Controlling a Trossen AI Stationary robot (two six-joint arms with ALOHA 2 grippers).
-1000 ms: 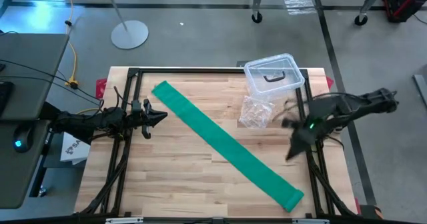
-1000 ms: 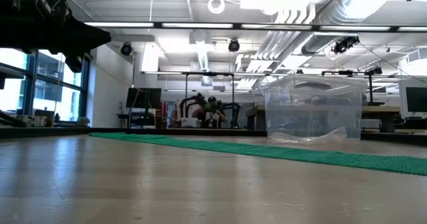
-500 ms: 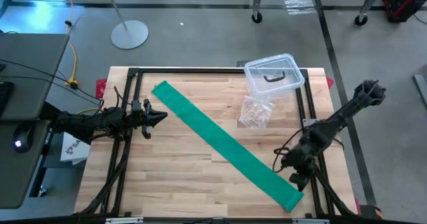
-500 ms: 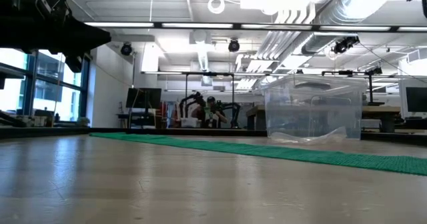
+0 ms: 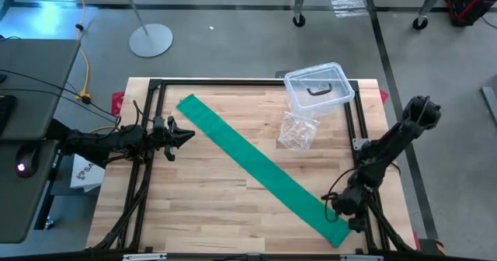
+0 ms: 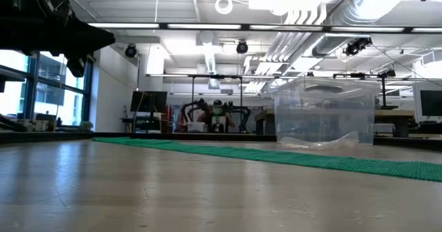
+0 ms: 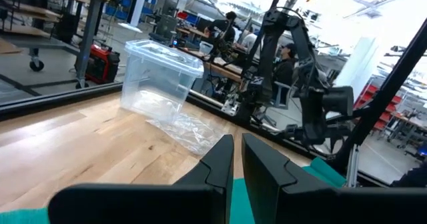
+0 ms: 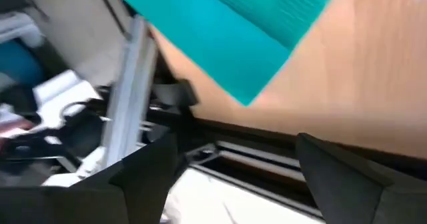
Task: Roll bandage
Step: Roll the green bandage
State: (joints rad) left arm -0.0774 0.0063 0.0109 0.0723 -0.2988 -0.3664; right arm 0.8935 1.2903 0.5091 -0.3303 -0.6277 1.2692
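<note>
At the table's left edge the left gripper (image 5: 189,135) waits with fingers pressed together, the green bandage (image 5: 256,165) lies flat diagonally across the wood, and the right gripper (image 5: 335,207) hangs spread wide just beside its near end.

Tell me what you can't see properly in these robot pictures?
- High view: the end of the green bandage near the right gripper is partly covered by that arm.
- Low view: the right gripper doesn't show.
- Right wrist view: blurred, showing only one corner of the bandage.
- Left wrist view: the left gripper blocks the table just ahead.
- High view: the clear box's contents are too small to tell.
</note>
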